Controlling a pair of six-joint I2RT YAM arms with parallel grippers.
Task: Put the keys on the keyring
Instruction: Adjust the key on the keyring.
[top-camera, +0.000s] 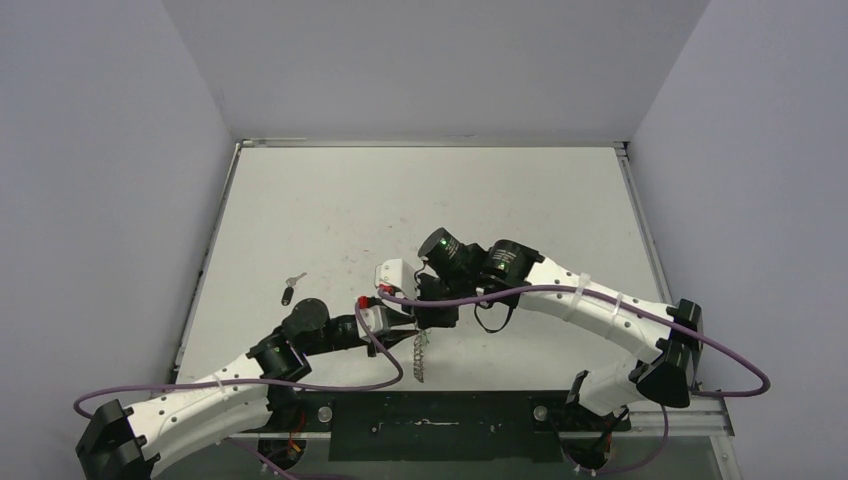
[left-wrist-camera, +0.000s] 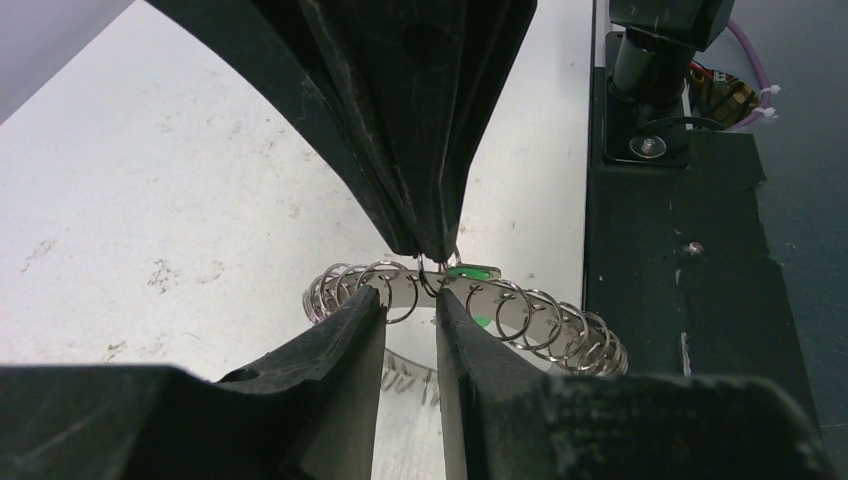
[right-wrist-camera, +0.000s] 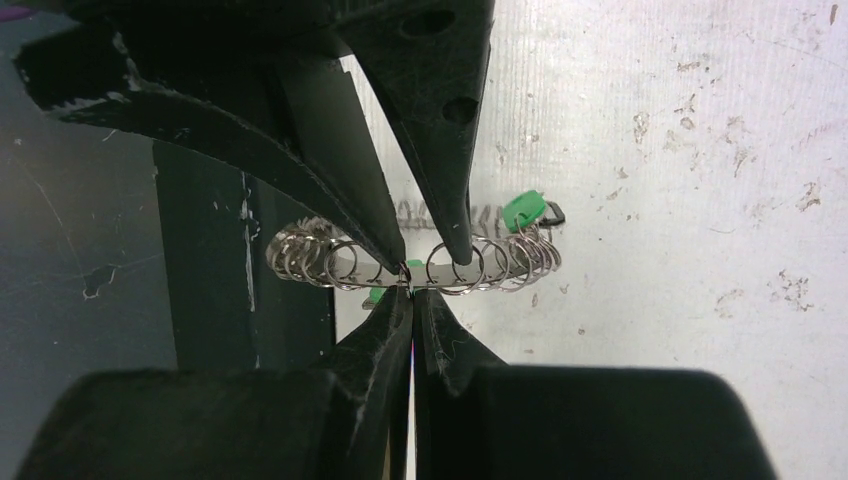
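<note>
**Keyring's up in the air, one key at it, one not started**

So the keyring (left-wrist-camera: 540, 318) is lifted off the table (top-camera: 450, 190), hanging edge-on right where the two arms meet, near the front middle. Green key (left-wrist-camera: 470, 271) is the one in play. Its green head sits right against the ring's loopy rim, just beside the pinch point. Can't tell from either wrist view whether it's actually threaded on or only pressed against the wire, too much finger in the way.

Right hand (right-wrist-camera: 409, 292) is clamped fully shut, tips meeting right at the ring's edge. It's nipping something thin there, ring wire or part of the key, honestly can't say which. Left hand (left-wrist-camera: 410, 300) is part-way open with a clear gap between the fingers, tips resting on the rim either side of that pinch. Looks more like bracing than gripping, but that's just my read.

Other one, a silver key (top-camera: 296, 279) with a black head, lies on the table well off to the left, nowhere near the ring. So I'd call it early: first key mid-threading at best, one left to fetch and feed on.
</note>
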